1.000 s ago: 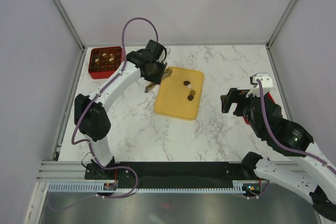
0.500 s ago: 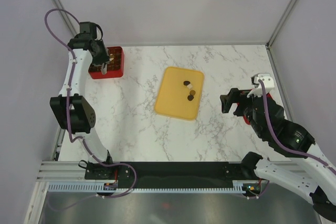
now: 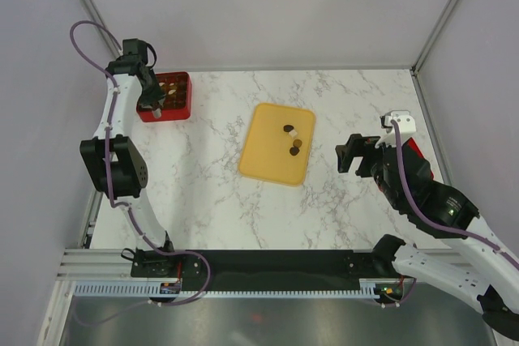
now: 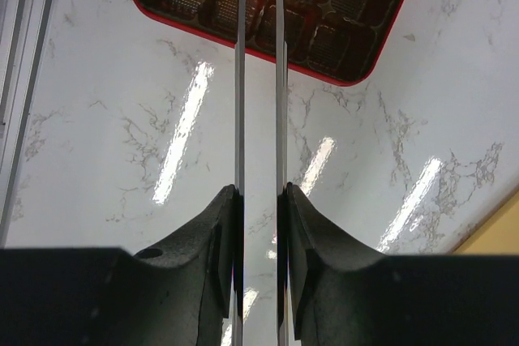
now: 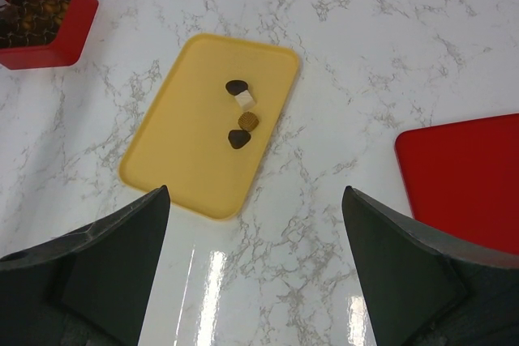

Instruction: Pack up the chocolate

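Observation:
Several chocolate pieces (image 5: 242, 113), dark, brown and white, lie in a cluster on the yellow tray (image 5: 178, 160). More chocolate sits in the compartments of the red box (image 3: 188, 99) at the back left. My left gripper (image 3: 152, 104) hangs over that box. Its two thin blade fingers (image 4: 238, 79) run parallel with a narrow gap and reach over the box (image 4: 357, 70); their tips run off the top of the left wrist view. My right gripper (image 5: 255, 192) is wide open and empty, above bare marble right of the tray.
A flat red lid (image 5: 462, 176) lies on the marble at the right, partly under my right arm (image 3: 422, 192). Grey walls and metal frame posts close in the table at the back and sides. The tray's corner (image 4: 499, 228) shows in the left wrist view.
My left arm swung from the tray's back-left corner over to the red box and settled above it. The right gripper edged slightly left. The pieces on the tray have not moved.

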{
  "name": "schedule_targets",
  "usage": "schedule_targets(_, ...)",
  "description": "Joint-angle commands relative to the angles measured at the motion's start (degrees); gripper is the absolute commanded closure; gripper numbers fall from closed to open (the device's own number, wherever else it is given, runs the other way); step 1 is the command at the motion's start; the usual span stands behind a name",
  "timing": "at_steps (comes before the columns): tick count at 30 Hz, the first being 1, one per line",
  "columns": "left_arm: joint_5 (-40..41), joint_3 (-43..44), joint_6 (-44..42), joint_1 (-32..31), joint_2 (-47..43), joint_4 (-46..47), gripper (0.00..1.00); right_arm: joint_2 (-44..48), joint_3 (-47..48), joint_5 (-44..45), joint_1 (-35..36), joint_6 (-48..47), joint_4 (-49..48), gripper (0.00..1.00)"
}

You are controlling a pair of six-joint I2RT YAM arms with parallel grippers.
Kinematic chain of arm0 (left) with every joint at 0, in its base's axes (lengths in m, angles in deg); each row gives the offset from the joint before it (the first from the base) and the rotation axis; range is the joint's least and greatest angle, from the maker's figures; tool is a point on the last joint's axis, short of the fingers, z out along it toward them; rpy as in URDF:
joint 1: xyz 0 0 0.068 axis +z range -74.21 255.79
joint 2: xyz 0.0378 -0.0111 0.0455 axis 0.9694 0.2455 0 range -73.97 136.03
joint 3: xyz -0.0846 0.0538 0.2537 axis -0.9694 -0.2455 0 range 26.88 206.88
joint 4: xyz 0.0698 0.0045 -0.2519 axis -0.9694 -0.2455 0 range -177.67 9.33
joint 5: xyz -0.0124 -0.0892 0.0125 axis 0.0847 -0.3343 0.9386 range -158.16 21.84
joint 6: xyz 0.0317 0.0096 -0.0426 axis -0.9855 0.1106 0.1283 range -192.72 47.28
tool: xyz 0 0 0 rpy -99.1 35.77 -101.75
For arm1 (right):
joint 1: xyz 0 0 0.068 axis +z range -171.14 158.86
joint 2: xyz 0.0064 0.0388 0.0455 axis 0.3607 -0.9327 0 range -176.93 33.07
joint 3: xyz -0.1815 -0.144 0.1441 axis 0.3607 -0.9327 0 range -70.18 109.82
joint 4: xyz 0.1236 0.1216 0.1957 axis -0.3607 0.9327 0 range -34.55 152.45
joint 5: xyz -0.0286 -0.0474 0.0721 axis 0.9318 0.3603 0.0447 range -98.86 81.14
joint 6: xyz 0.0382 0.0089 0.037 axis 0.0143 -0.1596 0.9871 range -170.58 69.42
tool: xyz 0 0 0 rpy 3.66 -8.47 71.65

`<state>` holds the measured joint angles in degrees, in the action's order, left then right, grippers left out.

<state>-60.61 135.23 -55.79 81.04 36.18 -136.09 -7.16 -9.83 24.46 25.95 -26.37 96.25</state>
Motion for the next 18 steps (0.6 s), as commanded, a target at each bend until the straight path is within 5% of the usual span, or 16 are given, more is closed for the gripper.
schedule_targets(1,2.12,1.06,0.12,0.98,0.85,1.72,0.67,0.06,-0.24,-0.18,0.02,0.05,-1.60,0.04)
schedule_targets(18,0.18,2.30,-2.16,1.77,3.41,2.60,0.56,0.76,0.37,0.60,0.02,-0.39,-1.25,0.04)
